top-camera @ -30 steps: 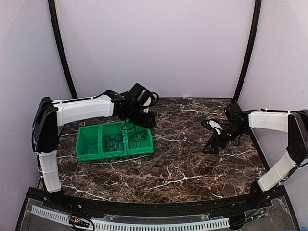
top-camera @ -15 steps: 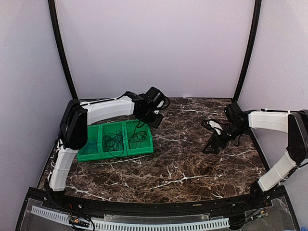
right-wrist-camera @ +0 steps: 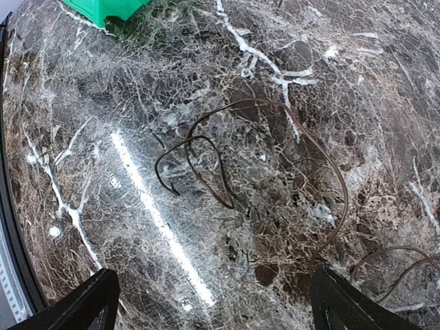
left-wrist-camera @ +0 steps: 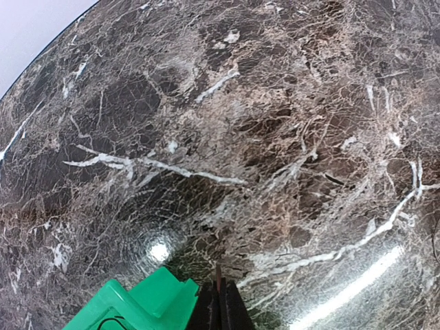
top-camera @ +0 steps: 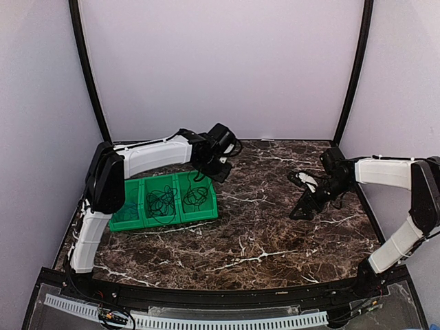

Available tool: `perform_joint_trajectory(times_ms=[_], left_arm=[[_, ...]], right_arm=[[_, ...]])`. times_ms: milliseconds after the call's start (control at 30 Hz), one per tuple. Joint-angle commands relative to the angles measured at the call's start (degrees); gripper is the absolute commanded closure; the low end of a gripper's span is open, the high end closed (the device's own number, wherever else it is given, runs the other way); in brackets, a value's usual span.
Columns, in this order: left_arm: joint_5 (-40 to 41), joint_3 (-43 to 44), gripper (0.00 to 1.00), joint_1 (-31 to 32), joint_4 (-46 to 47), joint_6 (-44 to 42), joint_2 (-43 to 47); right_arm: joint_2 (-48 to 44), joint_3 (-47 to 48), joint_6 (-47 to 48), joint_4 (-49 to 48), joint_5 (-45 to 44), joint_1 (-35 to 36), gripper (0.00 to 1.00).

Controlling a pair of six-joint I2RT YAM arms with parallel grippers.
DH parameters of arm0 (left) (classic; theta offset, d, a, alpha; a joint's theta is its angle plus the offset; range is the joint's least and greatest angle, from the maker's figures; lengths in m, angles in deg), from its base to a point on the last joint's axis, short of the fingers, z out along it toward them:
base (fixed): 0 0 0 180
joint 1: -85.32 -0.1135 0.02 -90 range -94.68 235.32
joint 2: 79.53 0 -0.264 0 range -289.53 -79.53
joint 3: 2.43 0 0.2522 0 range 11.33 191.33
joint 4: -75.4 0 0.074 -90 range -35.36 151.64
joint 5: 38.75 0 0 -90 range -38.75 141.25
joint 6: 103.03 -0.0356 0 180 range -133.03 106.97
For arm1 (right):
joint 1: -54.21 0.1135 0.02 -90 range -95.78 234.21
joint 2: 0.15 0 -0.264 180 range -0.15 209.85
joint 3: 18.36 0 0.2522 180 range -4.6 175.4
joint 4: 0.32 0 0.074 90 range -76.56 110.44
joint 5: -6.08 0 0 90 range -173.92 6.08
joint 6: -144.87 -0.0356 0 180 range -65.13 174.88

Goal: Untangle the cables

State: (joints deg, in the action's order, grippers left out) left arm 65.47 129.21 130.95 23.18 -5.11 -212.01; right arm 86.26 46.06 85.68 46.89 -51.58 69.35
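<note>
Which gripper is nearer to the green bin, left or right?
Left. The left gripper is at the far right corner of the bin; the right gripper is far off to its right, over a loose cable.

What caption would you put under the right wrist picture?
Open right gripper above a looped brown cable on the marble table, green bin at the top edge.

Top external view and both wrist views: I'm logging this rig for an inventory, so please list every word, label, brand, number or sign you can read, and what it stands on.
None: no word, number or sign can be read in any view.
green bin: plain walls, no label showing.
left arm and right arm: white and black shells, no legible marking.
table: marble veins only.
</note>
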Motion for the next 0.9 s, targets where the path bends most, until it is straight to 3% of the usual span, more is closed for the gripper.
perform_joint_trajectory(times_ms=[0, 167, 300, 433, 867], left_arm=[[-2.8, -3.9, 1.0, 0.9, 3.7, 2.0, 9.6], [-2.6, -15.0, 1.0, 1.0, 10.6, 5.4, 20.1], [-5.1, -30.5, 1.0, 1.0, 18.4, 10.9, 28.2], [-7.6, -39.4, 1.0, 1.0, 24.9, 15.6, 30.9], [2.1, -39.1, 1.0, -1.7, 23.7, 18.7, 21.7]], right_arm=[[0.7, 0.6, 0.0, 0.1, -0.1, 0.4, 0.01], [1.2, 0.7, 0.3, 0.3, -0.2, 0.5, 0.01], [1.7, 0.8, 0.4, 0.4, -0.3, 0.5, 0.01], [2.2, 1.0, 0.4, 0.5, -0.3, 0.7, 0.01], [0.7, 0.8, -0.1, -0.1, -1.4, 1.1, 0.01]])
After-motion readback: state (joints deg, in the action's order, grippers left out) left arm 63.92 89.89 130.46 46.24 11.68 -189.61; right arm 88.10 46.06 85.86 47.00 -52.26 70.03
